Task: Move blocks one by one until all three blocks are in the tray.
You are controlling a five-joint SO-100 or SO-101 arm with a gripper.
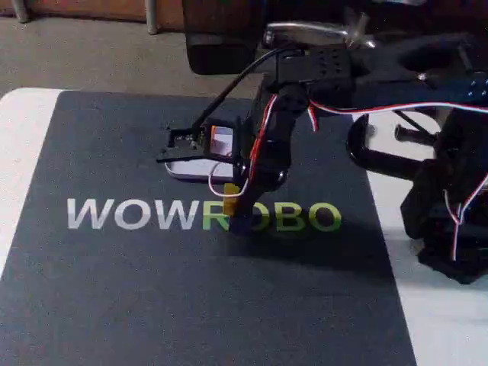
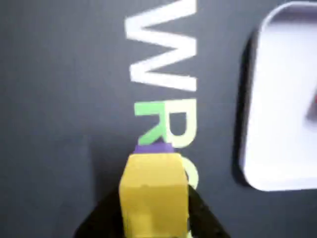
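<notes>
Dark mat (image 1: pixel 152 290) bears one tray (image 2: pixel 282 124), yellow block (image 2: pixel 153 193), purple block (image 2: pixel 154 148).

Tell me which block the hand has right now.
The yellow block, held in the hand. The purple block peeks out just beyond it on the mat; the orange block sits in the tray.

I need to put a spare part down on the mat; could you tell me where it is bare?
The mat is bare in front of the lettering and left of the tray. It is crowded around the gripper, yellow block and tray.
</notes>
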